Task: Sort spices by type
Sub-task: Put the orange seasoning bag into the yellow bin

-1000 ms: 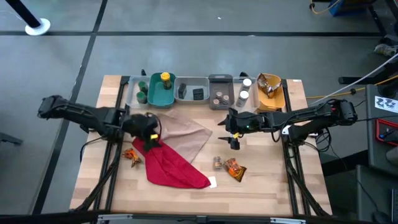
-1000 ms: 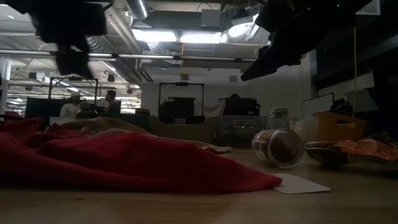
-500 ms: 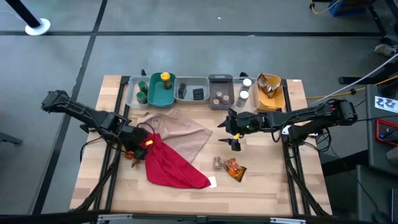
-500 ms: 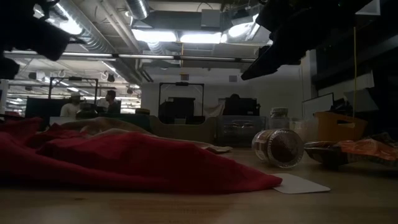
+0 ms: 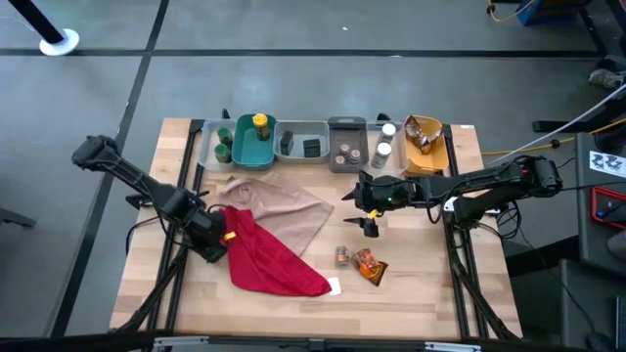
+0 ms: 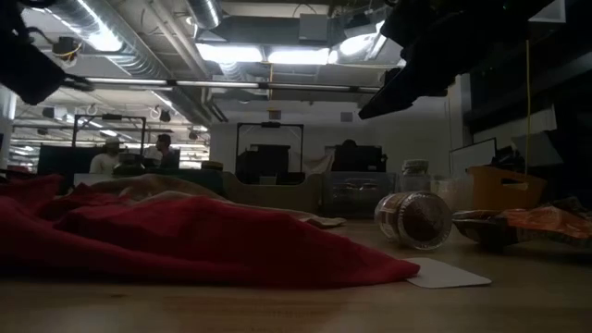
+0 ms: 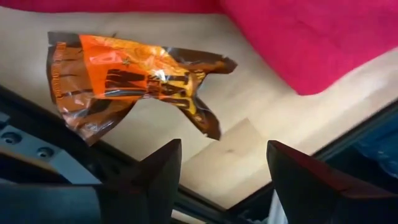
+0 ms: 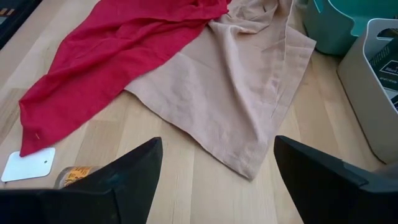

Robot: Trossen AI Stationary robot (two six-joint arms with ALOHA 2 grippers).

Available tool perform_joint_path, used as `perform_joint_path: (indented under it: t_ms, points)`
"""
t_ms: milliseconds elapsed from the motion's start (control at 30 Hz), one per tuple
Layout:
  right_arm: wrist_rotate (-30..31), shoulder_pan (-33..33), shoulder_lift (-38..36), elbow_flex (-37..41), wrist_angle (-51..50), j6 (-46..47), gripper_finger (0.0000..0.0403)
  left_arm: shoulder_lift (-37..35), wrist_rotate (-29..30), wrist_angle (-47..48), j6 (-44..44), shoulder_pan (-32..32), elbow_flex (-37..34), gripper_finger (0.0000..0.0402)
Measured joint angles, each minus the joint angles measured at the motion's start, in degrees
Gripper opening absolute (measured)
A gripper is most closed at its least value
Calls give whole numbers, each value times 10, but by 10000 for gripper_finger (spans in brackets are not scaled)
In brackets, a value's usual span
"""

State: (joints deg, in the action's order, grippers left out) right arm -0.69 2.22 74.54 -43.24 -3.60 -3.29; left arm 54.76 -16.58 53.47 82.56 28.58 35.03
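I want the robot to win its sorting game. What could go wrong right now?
1. The left gripper is open over a crinkly orange packet lying flat on the wood; its fingers might slide off or only pinch a corner.
2. The red cloth lies right beside that packet, so it could get caught too.
3. A small jar lies on its side near the right gripper, and it could roll if bumped.

I'm holding my left gripper (image 7: 221,171) low at the table's left edge, fingers apart; my right gripper (image 5: 370,227) is hovering mid-table, spread wide.
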Motion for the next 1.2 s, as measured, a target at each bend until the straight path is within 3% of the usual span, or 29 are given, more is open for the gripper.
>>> perform_joint_path:
  t_ms: [633, 900, 1033, 1200]
  points:
    - [0, 1, 0, 0, 0, 0, 308, 174, 8, -6, 59, 6, 0, 219]
    - [0, 1, 0, 0, 0, 0, 308, 248, 55, -20, 80, 5, 0, 217]
    - [0, 1, 0, 0, 0, 0, 308, 270, 55, -30, 55, 5, 2, 186]
    - [0, 1, 0, 0, 0, 0, 308, 270, 63, -37, 49, 5, 2, 108]
